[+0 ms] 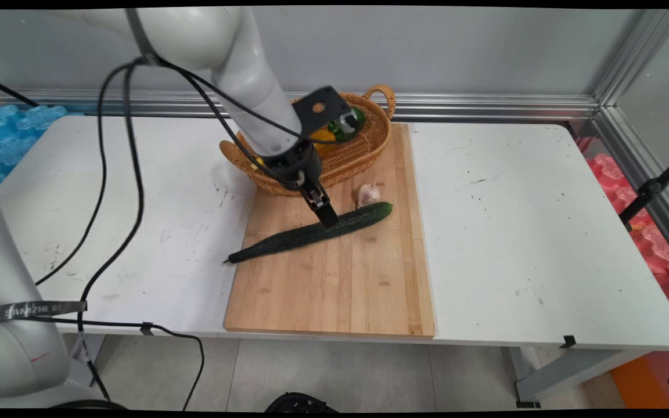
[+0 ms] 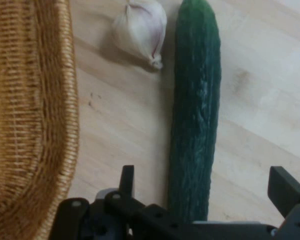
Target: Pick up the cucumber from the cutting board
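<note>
Item 1, tabletop (image 1: pixel 514 232): white, scuffed with dark marks, carrying all the items below.

Item 2, cutting board (image 1: pixel 334 290): pale wood, lying flat at the tabletop's middle, its long side running from the far edge toward the near edge.

Item 3, cucumber (image 1: pixel 288 239): long, dark green, lying slantwise across the far half of the cutting board. Its thin stem end overhangs the board's left edge onto the tabletop; its blunt end points to the right.

Item 4, basket (image 1: pixel 363 152): woven wicker with 2 loop handles, at the far end of the cutting board, partly hidden by the arm. It holds an orange item and a green item; what they are cannot be told.

Item 5, tool (image 1: pixel 327 216): black, 2 fingers, lowered over the cucumber at about the middle of its length. In the hand view the fingers (image 2: pixel 286 189) stand apart with the cucumber (image 2: pixel 195 110) running between them, a gap showing on each side; no contact can be seen.

Item 6, garlic bulb (image 1: pixel 368 194): whitish, on the cutting board just beside the cucumber's blunt end, between cucumber and basket.
</note>
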Controlling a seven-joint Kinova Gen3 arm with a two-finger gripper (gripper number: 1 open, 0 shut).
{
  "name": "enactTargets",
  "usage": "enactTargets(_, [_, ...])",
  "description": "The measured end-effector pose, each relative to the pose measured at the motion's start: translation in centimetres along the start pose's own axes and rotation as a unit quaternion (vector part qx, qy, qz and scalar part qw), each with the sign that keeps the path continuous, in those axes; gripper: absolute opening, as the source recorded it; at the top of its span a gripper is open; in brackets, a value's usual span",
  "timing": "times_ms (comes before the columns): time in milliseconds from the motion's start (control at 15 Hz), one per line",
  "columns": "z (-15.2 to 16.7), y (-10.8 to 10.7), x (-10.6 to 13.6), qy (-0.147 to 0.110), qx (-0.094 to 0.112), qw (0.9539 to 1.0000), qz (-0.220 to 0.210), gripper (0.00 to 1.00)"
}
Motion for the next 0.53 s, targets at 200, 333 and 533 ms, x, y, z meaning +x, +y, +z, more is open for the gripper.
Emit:
enactTargets(200, [1.8, 0.1, 0.2, -0.017, 0.003, 0.9999, -0.003, 1.00])
enactTargets(333, [2.7, 0.2, 0.3, -0.025, 0.004, 0.9997, -0.002, 1.00])
enactTargets(533, [4.3, 0.2, 0.5, -0.040, 0.005, 0.9992, 0.001, 1.00])
